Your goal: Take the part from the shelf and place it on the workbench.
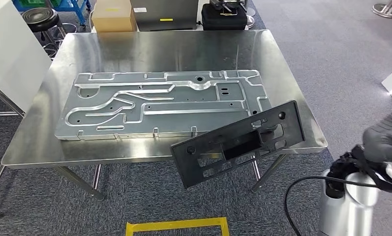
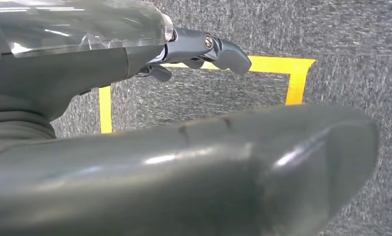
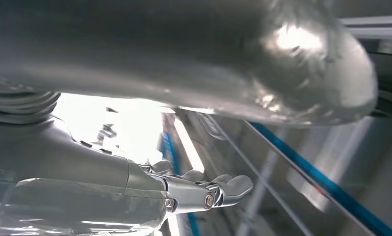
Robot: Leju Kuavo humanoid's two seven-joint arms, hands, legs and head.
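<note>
r hand (image 3: 203, 194) fingers apart, empty | l hand (image 2: 203, 51) same | black part (image 1: 240, 142) overhangs workbench (image 1: 149, 49) edge

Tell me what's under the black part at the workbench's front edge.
The black plastic frame overlaps the big aluminium plate's front right corner and the steel workbench edge, its lower end overhanging grey carpet. The plate corner beneath is covered, so exact contact is hidden.

A large metal plate (image 1: 162, 104) and black part (image 1: 243, 142) crowd the workbench (image 1: 31, 142).
</note>
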